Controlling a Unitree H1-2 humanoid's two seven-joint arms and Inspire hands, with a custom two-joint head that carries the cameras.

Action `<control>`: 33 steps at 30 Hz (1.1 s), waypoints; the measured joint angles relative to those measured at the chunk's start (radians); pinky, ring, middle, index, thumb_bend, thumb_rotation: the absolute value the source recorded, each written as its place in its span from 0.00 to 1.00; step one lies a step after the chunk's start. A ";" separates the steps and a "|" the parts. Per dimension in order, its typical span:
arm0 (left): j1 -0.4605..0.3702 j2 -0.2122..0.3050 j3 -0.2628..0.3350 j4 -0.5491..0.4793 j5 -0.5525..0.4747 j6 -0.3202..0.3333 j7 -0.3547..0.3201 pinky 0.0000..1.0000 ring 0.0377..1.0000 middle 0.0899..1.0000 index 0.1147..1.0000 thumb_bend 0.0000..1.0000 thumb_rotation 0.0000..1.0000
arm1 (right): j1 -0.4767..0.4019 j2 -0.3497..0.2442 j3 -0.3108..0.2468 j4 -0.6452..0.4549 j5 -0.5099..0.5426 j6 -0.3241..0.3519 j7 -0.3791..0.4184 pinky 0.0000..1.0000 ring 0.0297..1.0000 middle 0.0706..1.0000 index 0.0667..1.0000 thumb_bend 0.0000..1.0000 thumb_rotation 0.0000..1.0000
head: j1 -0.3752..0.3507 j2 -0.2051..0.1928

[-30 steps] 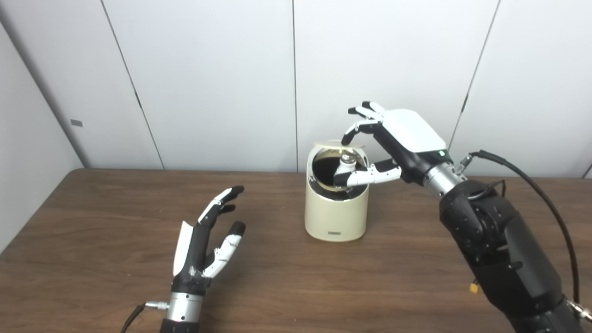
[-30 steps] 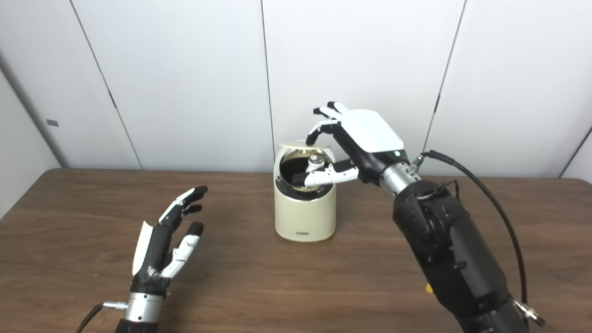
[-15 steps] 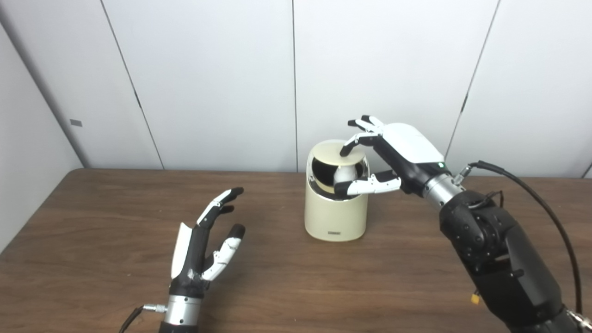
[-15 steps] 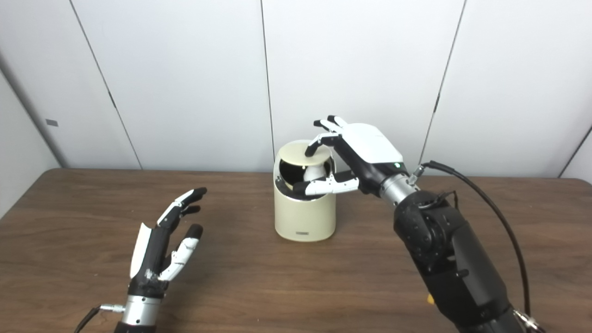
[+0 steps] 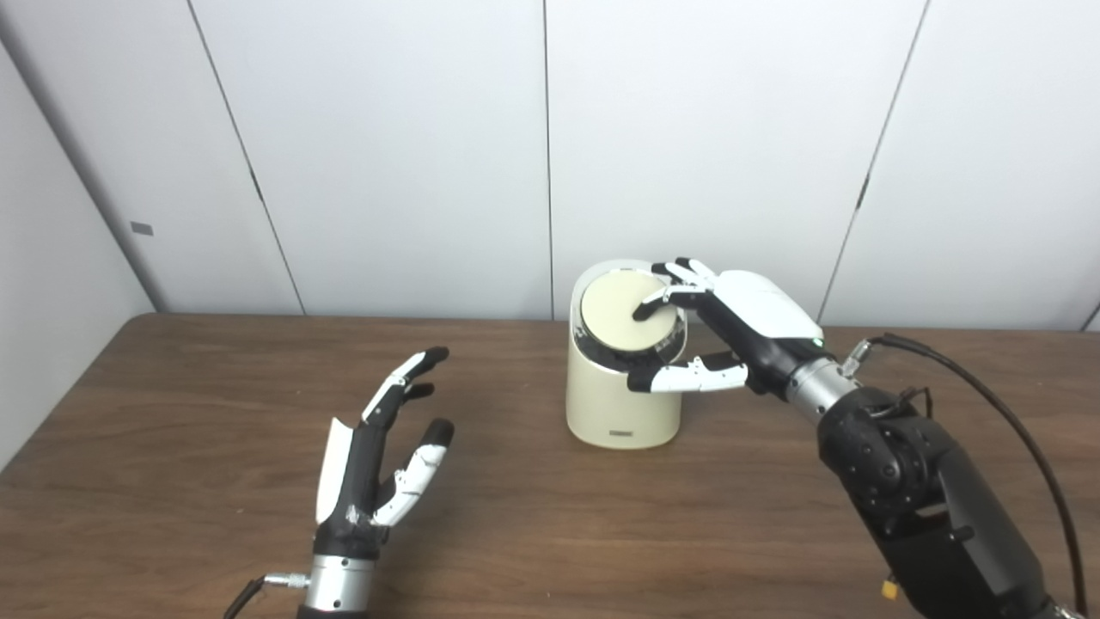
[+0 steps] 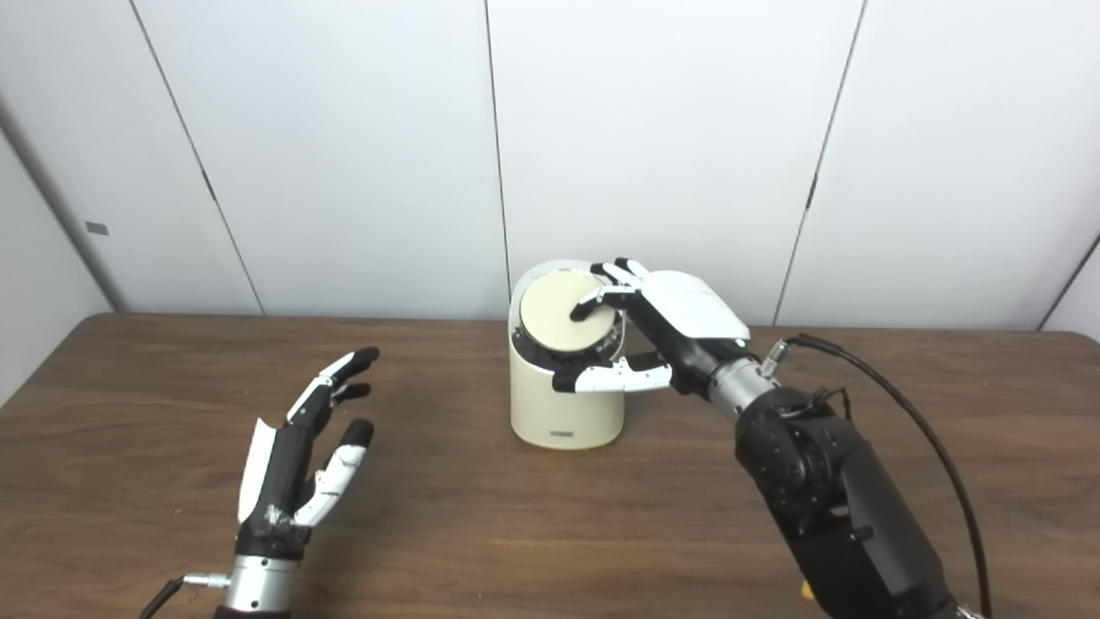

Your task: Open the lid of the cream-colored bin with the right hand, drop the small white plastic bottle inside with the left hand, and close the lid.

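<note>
Cream lid [image 5: 617, 311] down; fingertips [image 5: 643, 313] atop

Readable text: none.
Bin [image 5: 623, 404] front plate [image 5: 625, 433]: too small to read.
Wall tag [image 5: 142, 229]: blank grey.

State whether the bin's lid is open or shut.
Shut: the lid lies flat in the bin rim, no opening showing, right hand fingertips on it.
</note>
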 measured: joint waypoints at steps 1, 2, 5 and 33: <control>0.000 -0.001 0.002 -0.003 0.003 0.000 -0.003 0.76 0.86 0.86 0.83 0.63 0.85 | 0.003 0.000 0.000 -0.002 0.000 0.000 0.000 0.93 1.00 0.96 0.68 0.95 0.89 | 0.000 0.000; 0.000 -0.002 0.005 -0.007 0.008 0.000 -0.008 0.76 0.86 0.86 0.83 0.64 0.85 | 0.005 0.000 0.000 -0.005 0.001 0.000 0.001 0.93 1.00 0.96 0.68 0.95 0.89 | 0.000 0.002; 0.001 -0.009 0.010 -0.023 0.030 0.000 -0.014 0.76 0.86 0.86 0.82 0.64 0.86 | 0.018 0.000 0.005 -0.018 -0.002 0.000 0.001 0.91 0.99 0.95 0.68 0.95 0.89 | 0.000 0.008; 0.002 -0.053 0.062 -0.031 0.074 0.002 -0.028 0.87 0.89 0.87 0.83 0.63 0.87 | 0.054 -0.004 0.099 0.072 -0.253 -0.072 -0.259 0.89 0.96 0.95 0.77 0.95 0.84 | -0.005 0.005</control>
